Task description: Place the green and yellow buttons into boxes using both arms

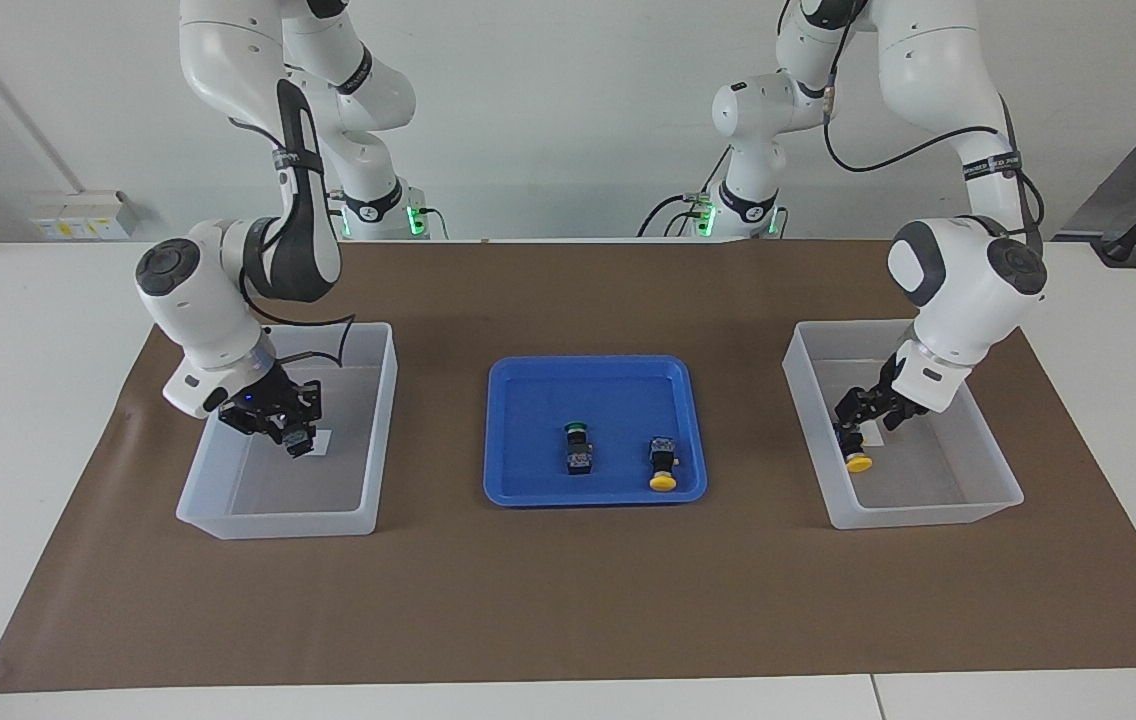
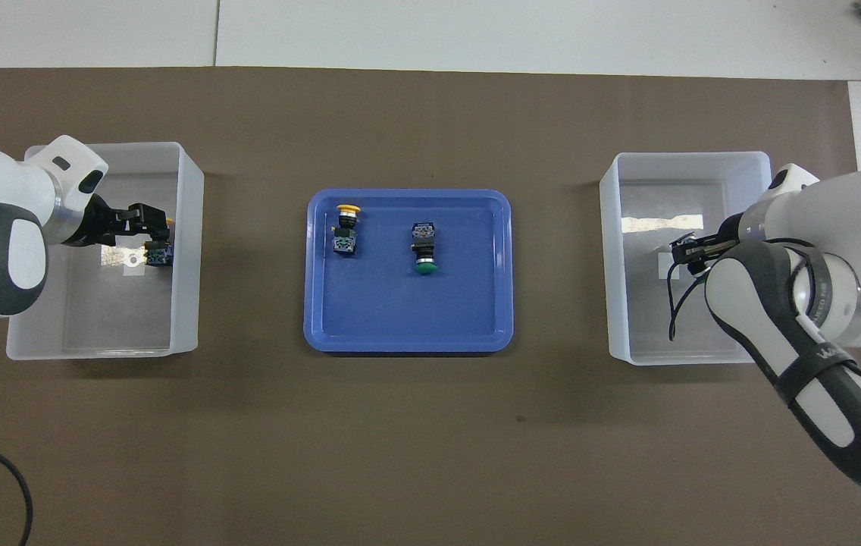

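My left gripper is open over a yellow button low inside the box at the left arm's end. My right gripper is inside the other box, shut on a button. That button's blue-grey end shows and its cap is hidden. A green button and a second yellow button lie in the blue tray.
The blue tray sits mid-table between the two boxes on a brown mat. Each box has a small white label on its floor. White table shows around the mat.
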Robot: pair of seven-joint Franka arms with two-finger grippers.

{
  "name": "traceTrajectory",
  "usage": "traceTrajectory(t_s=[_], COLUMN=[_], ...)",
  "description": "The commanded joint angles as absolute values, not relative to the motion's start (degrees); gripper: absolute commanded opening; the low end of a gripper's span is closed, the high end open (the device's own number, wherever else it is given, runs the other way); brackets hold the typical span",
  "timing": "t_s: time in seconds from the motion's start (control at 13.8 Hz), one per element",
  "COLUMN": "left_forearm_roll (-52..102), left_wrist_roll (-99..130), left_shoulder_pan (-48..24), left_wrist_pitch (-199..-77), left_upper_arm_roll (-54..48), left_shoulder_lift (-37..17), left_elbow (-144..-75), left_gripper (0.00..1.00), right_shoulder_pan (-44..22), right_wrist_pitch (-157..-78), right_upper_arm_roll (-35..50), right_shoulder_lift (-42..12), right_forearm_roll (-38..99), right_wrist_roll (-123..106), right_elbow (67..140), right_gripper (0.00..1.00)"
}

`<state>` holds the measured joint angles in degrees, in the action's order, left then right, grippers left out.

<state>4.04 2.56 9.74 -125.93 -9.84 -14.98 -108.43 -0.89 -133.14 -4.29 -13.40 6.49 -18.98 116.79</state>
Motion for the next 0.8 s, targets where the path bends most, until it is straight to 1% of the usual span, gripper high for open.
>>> traceTrajectory(t_s=[0.0,0.15,0.36,0.51,0.73], left_forearm_roll=[4.2,4.2,4.2,4.1,4.1], left_wrist_roll=[2.6,10.1,21.9,25.5,25.2], left_shoulder_pan=[8.7,5.9,-1.1,-4.6,-9.7], left_wrist_pitch=[-118.9,-116.5,-118.7,-123.0,-130.8], left_upper_arm_roll=[-9.8,-9.8,-9.8,-9.8,-9.8], left_shoulder_lift=[-14.8,-15.0,-15.2,-15.7,-15.2], left_elbow=[-102.8,-99.7,-99.2,-100.5,-105.0], left_gripper=[0.89,0.89,0.89,0.89,0.88], right_shoulder_pan=[0.0,-1.0,-5.8,-10.4,-17.3], right_wrist_pitch=[-133.2,-131.8,-125.1,-125.2,-126.5], right_upper_arm_roll=[-3.5,-3.1,-2.9,-3.0,-2.9], right_shoulder_lift=[-12.1,-10.9,-10.8,-11.1,-11.0], right_forearm_roll=[6.8,7.0,7.8,7.8,8.0], right_wrist_roll=[-20.4,-20.1,-12.3,-2.6,13.2], right_elbow=[117.3,115.2,107.4,105.9,106.0], right_gripper=[1.0,1.0,1.0,1.0,1.0])
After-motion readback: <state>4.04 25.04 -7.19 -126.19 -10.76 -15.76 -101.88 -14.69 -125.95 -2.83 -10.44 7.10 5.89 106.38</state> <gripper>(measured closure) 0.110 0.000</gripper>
